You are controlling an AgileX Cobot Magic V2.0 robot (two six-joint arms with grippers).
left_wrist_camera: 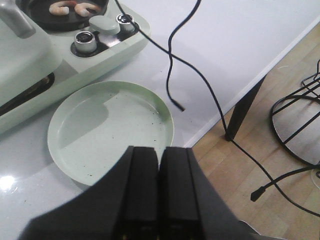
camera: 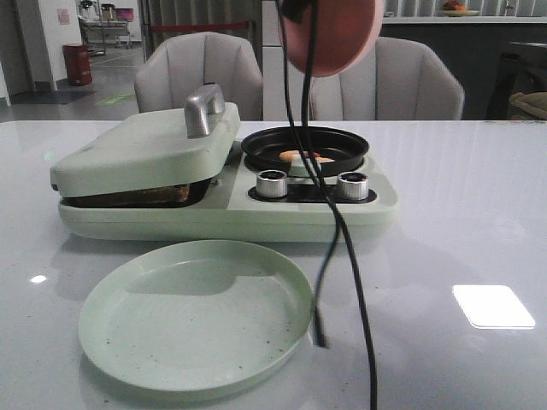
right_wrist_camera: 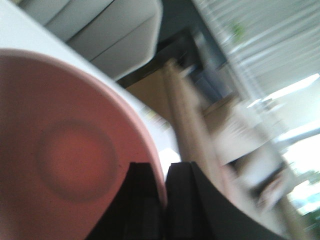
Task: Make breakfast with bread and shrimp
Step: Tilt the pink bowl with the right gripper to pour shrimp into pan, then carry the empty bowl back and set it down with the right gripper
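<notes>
The shrimp (camera: 299, 156) (left_wrist_camera: 75, 7) lie in the small black pan (camera: 346, 142) on the pale green breakfast maker (camera: 256, 213). Beside the pan, the closed press lid (camera: 145, 149) covers the bread (camera: 137, 195); only a dark brown strip shows in the gap. High above the pan hangs a tilted pink bowl (camera: 333, 34) (right_wrist_camera: 65, 150), with my right gripper (right_wrist_camera: 164, 170) shut on its rim. My left gripper (left_wrist_camera: 160, 155) is nearly shut, over the near rim of the empty green plate (camera: 197, 316) (left_wrist_camera: 110, 130).
A black cable (camera: 342, 248) (left_wrist_camera: 170, 65) hangs down in front of the cooker and trails over the table. Two metal knobs (camera: 272, 183) (camera: 352, 184) sit below the pan. Two grey chairs (camera: 201, 68) stand behind the table. The table's edge (left_wrist_camera: 240, 95) is close to the green plate.
</notes>
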